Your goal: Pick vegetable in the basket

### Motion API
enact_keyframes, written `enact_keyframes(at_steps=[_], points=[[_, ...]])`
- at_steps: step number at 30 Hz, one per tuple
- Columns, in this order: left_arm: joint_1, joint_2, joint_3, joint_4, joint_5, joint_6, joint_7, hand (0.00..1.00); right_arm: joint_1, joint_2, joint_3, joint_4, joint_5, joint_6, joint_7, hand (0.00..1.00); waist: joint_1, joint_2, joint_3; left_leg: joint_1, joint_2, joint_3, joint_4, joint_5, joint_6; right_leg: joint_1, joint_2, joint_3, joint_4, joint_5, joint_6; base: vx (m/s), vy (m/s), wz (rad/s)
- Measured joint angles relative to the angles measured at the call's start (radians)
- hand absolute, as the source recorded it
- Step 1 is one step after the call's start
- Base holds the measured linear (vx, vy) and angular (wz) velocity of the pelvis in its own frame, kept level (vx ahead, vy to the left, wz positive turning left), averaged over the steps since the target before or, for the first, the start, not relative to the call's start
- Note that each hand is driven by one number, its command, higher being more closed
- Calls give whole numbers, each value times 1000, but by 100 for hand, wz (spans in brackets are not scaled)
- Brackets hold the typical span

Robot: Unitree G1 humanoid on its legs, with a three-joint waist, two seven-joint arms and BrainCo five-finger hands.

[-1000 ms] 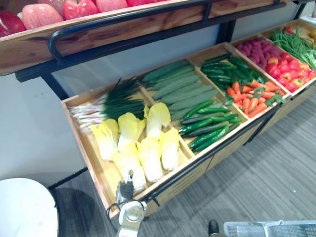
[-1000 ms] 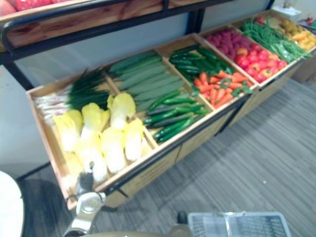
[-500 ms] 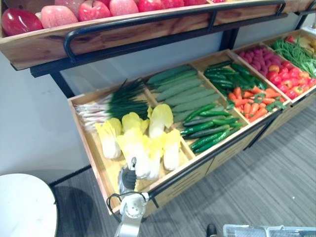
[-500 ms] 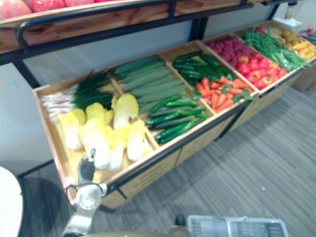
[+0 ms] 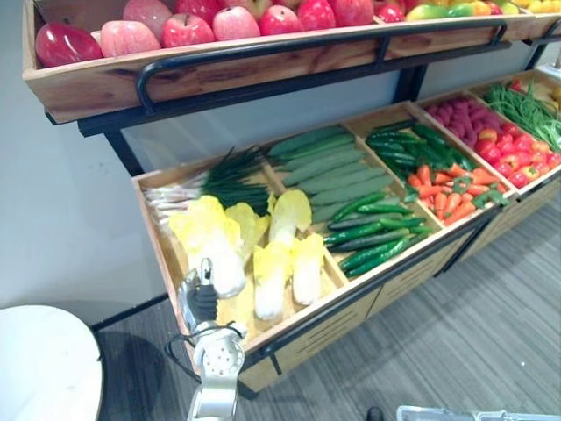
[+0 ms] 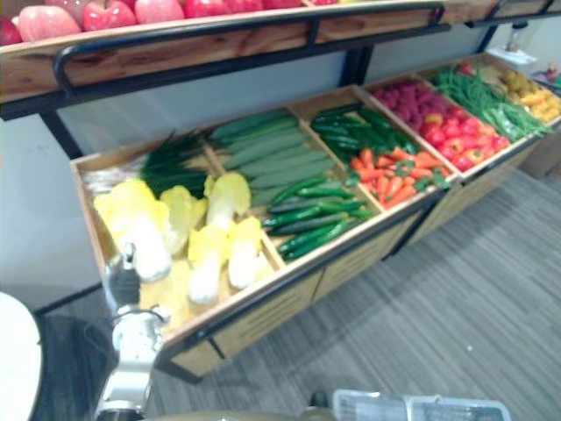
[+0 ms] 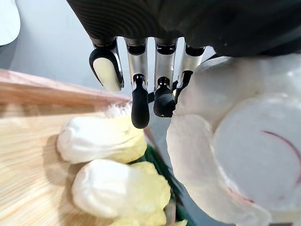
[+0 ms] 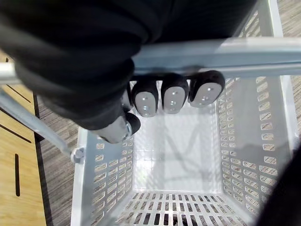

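Left eye view: L hand (image 5: 200, 299) grips cabbage (image 5: 215, 249), stem near, leaves away.

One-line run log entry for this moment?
left hand shut on cabbage | right hand shut on basket handle | basket empty

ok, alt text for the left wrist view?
The left hand grips a pale napa cabbage, its cut white base facing the camera. Beyond it, more cabbages lie on the wooden crate floor.
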Motion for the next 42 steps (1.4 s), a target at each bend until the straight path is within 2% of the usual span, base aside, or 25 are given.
enact_keyframes(at_steps=[6,8,10,12,14,16,18,21,25,31,36,42], points=[[-11,5,-77,-48,1,-3,-11,100,-3,-36,-2,-2,0,-4,0,100,-2,0,-17,4,-3,10,0,0,0,-6,-1,12,4,0,0,-1,-4,-4],[-19,6,-127,-53,0,-20,-35,100,-5,-55,-8,-7,0,-7,0,100,-4,3,-18,7,-6,22,0,0,0,-18,-1,31,11,-1,-2,-3,-3,-17],[-23,0,-191,-65,-3,-31,-66,100,-11,-79,-13,-29,0,-6,11,100,-22,7,-19,21,-9,45,-1,-2,-1,-22,0,56,17,-1,-2,-25,-2,-32],[-44,3,-248,-66,-5,-41,-97,100,-6,-101,-13,-69,0,-5,19,100,-27,10,-18,38,-14,80,-4,-8,-3,-37,2,91,27,-3,2,-35,5,-48],[-75,1,-313,-66,-13,-45,-131,100,11,-123,-1,-156,0,-3,23,100,-31,19,-19,61,-24,124,-17,-11,-4,-54,4,136,33,-3,5,-29,9,-54],[-101,-9,-367,-66,-16,-59,-156,100,48,-146,28,-273,-11,-2,45,100,-52,29,-17,92,-36,159,-32,-12,-4,-59,6,172,42,-4,13,-22,12,-57],[-124,-24,-418,-64,-19,-66,-178,100,87,-162,62,-394,-41,-3,69,100,-58,28,-16,114,-44,200,-40,-15,-6,-72,12,212,49,-4,16,-15,8,-56],[-148,-32,-525,-63,-52,-75,-212,100,148,-211,126,-564,-45,-24,115,100,-72,21,-16,151,-57,256,-56,-21,-10,-85,22,263,62,-3,22,-13,9,-48],[-181,-24,-641,-4,-55,-78,-261,100,208,-225,164,-754,-37,-44,174,100,-84,8,-13,195,-64,329,-63,-33,-19,-96,39,326,75,0,26,1,-8,-48],[-239,-18,-782,119,-84,-79,-333,100,292,-226,206,-964,8,-52,251,100,-97,-18,-1,191,-56,367,-17,-57,-25,-120,49,360,94,3,32,8,-17,-20],[-284,-15,-884,209,-82,-87,-383,100,339,-269,235,-1052,112,-68,301,100,-108,-28,4,188,-53,363,0,-70,-23,-118,42,357,95,0,36,-1,-3,-1],[-300,-15,-931,284,-81,-107,-427,100,377,-290,242,-1058,222,-68,363,100,-115,-49,10,156,-72,311,-1,-74,-10,-118,5,323,93,-5,43,-16,4,21]])
